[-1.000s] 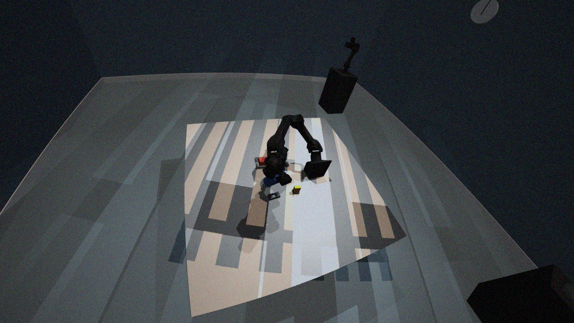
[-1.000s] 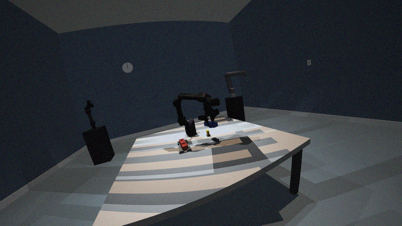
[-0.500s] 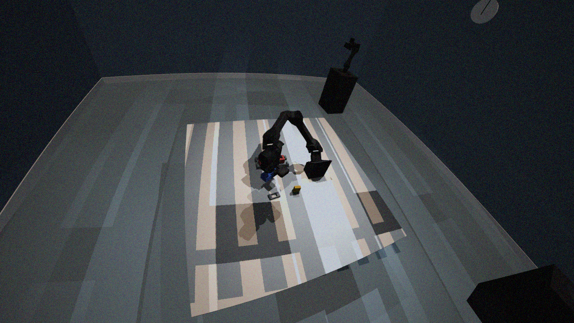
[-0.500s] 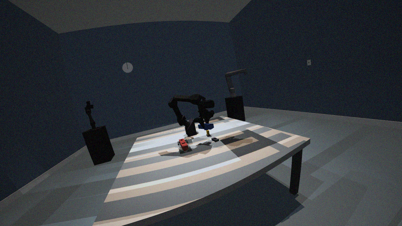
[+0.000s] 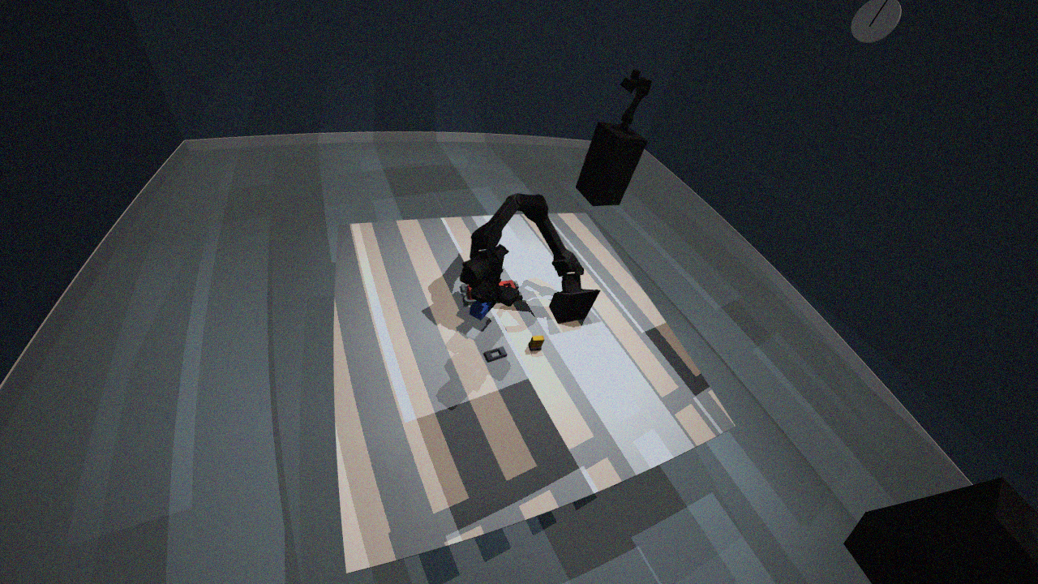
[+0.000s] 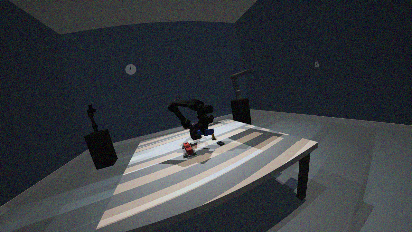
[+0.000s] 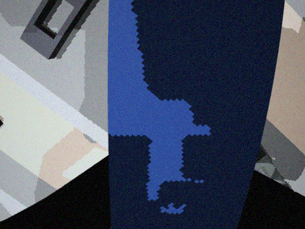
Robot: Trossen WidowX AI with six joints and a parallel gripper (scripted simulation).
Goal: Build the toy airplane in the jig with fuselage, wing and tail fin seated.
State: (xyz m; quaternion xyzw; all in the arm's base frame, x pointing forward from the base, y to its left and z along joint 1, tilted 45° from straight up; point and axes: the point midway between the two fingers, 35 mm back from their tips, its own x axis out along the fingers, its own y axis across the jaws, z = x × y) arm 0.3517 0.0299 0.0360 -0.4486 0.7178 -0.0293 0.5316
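My gripper (image 5: 496,298) (image 6: 203,132) (image 7: 171,166) is shut on the blue wing (image 5: 478,311) (image 6: 209,132) (image 7: 127,79), which fills the middle of the wrist view. The wing is in the air, above and close to the red fuselage (image 5: 510,284) (image 6: 187,149). The fuselage lies in the grey cradle (image 5: 464,290) (image 6: 185,156); the arm hides part of both in the top view. The yellow tail fin (image 5: 537,339) (image 6: 213,136) stands upright on the table, apart from them. The wing's underside and the fuselage's top socket cannot be made out clearly.
A small dark rectangular frame (image 5: 487,355) (image 6: 220,143) (image 7: 30,35) lies on the table near the tail fin, with nothing in it. The arm's black base (image 5: 573,306) stands to the right of the cradle in the top view. Strong light patches and shadows cross the table.
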